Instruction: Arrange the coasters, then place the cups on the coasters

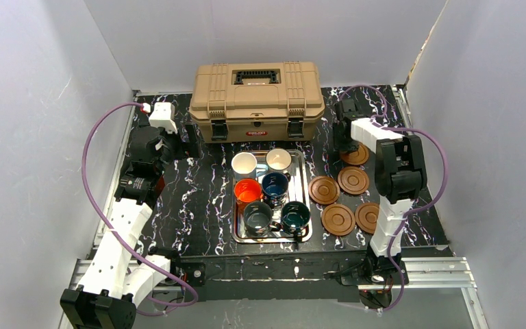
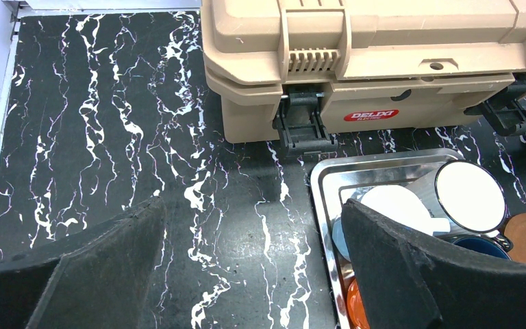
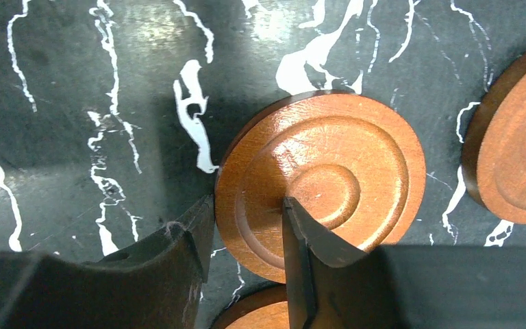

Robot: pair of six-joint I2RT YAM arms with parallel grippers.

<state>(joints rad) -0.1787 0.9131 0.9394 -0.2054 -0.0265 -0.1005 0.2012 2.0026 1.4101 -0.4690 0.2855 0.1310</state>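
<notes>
Several brown ringed coasters lie right of the steel tray; the farthest coaster sits under my right gripper. In the right wrist view that gripper straddles the left part of this coaster, one finger against its rim and the other on its top face. Other coasters lie close by. The cups stand in the tray: two white, orange, navy, grey-green, teal. My left gripper hangs open over bare table left of the tray.
A tan toolbox stands shut at the back, just behind the tray. White walls close in the table on three sides. The remaining coasters lie between the tray and the right arm's base.
</notes>
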